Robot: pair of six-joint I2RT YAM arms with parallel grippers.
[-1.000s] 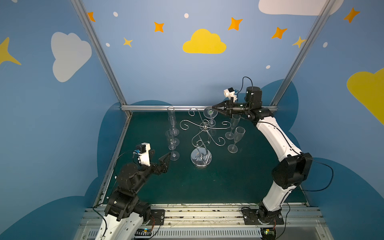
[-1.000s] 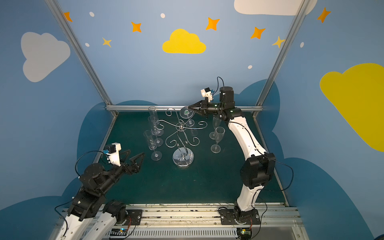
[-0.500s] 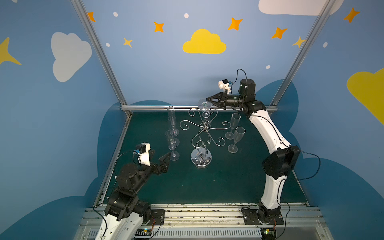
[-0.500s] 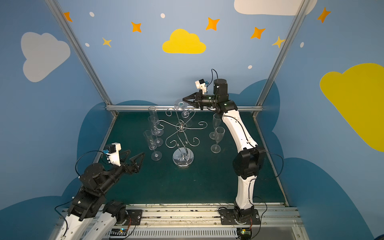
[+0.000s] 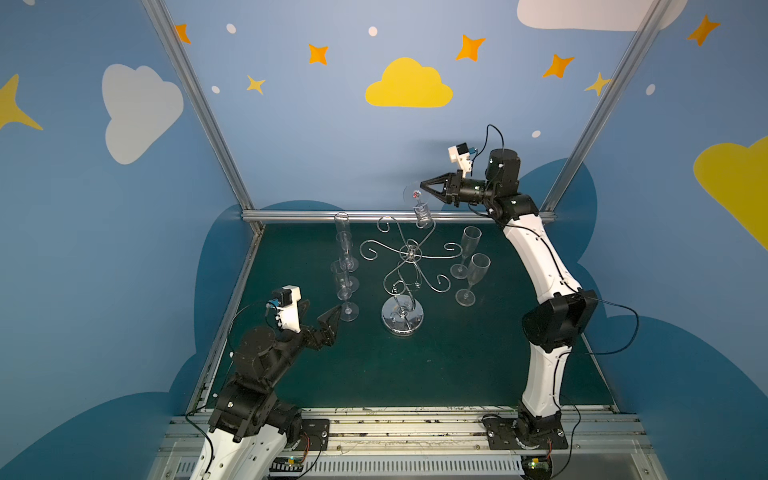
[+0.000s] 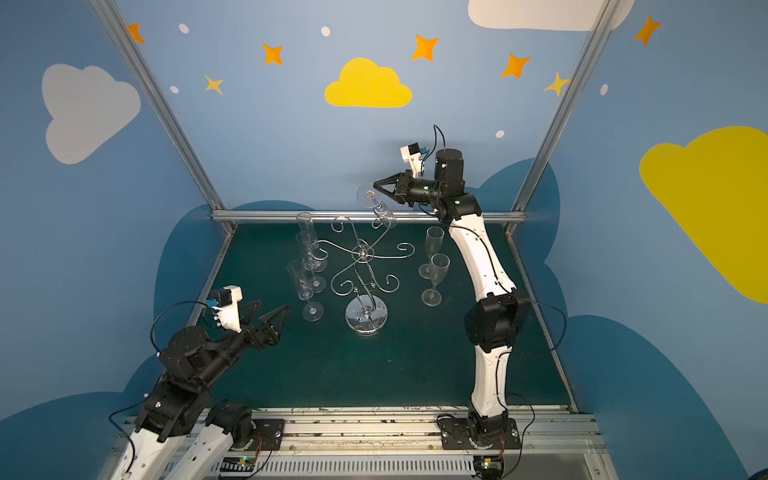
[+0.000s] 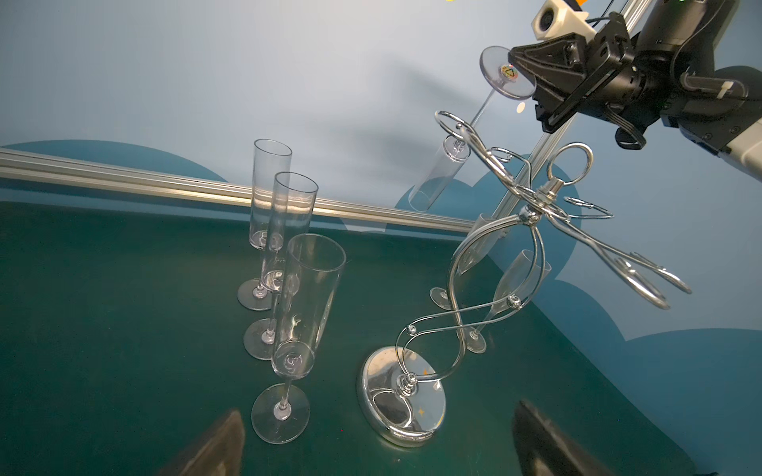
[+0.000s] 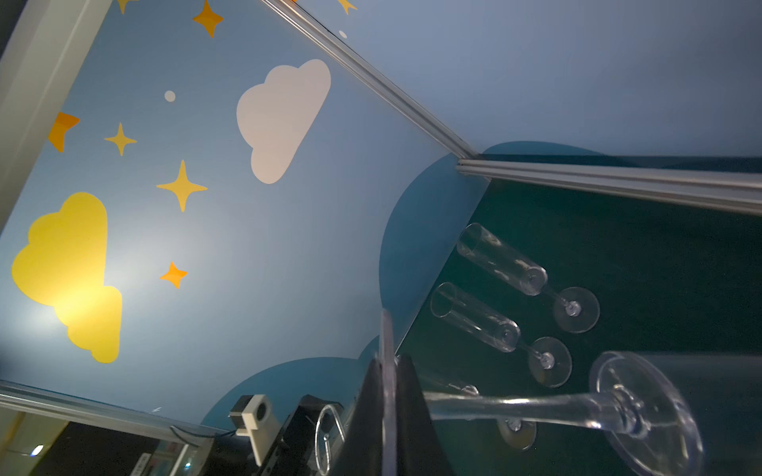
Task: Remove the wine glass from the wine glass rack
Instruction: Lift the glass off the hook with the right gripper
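Behind the wine glass rack [image 5: 409,252], the right gripper [image 5: 422,185] pinches the foot of the wine glass [image 5: 423,214], whose bowl hangs tilted over the rear arm, near the back rail [image 5: 365,215]. Only the left wrist view shows its stem crossing that arm's scroll; whether it is free I cannot tell. Three flutes [image 5: 345,253] stand left of the rack, two more flutes [image 5: 478,268] right. The desk [image 5: 415,374] in front lies open; the left gripper [image 5: 324,305], spread wide, sits front-left.
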